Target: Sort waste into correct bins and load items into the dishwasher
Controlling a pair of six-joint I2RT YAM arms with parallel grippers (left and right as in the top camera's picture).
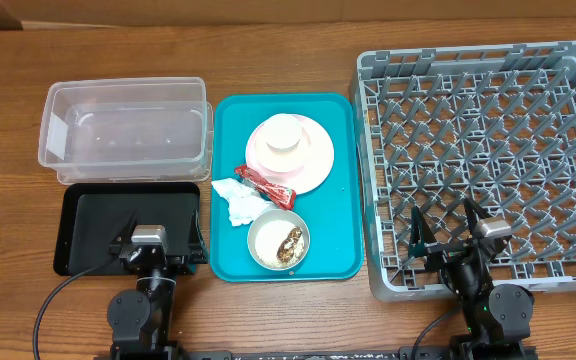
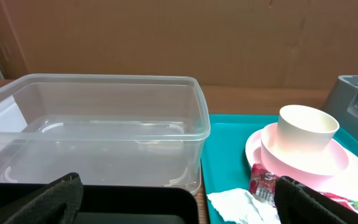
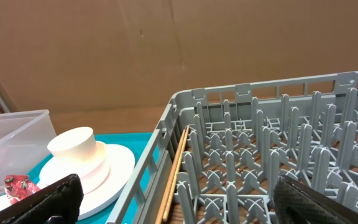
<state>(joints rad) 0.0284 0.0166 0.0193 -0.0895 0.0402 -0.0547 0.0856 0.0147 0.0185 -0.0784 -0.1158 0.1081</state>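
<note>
The left end effector [image 1: 155, 238] and right end effector [image 1: 445, 228] gape wide, empty.

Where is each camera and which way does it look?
Overhead: above the table, looking down; left arm and right arm show.
Left wrist: low, facing forward over the clear tub; open left pincer shows.
Right wrist: low, facing into the grey rack; open right pincer shows.
Shared: both wrist views catch the white cup and pink plate.

I am watching the white cup [image 1: 286, 134] sitting on the pale pink plate [image 1: 318, 166], with the red wrapper [image 1: 265, 185], crumpled napkin [image 1: 238, 204] and scrap-holding whitish bowl [image 1: 266, 240] lying beside it, between the clear tub [image 1: 126, 135] with black tray [image 1: 96, 218] and the grey rack [image 1: 488, 140].
</note>
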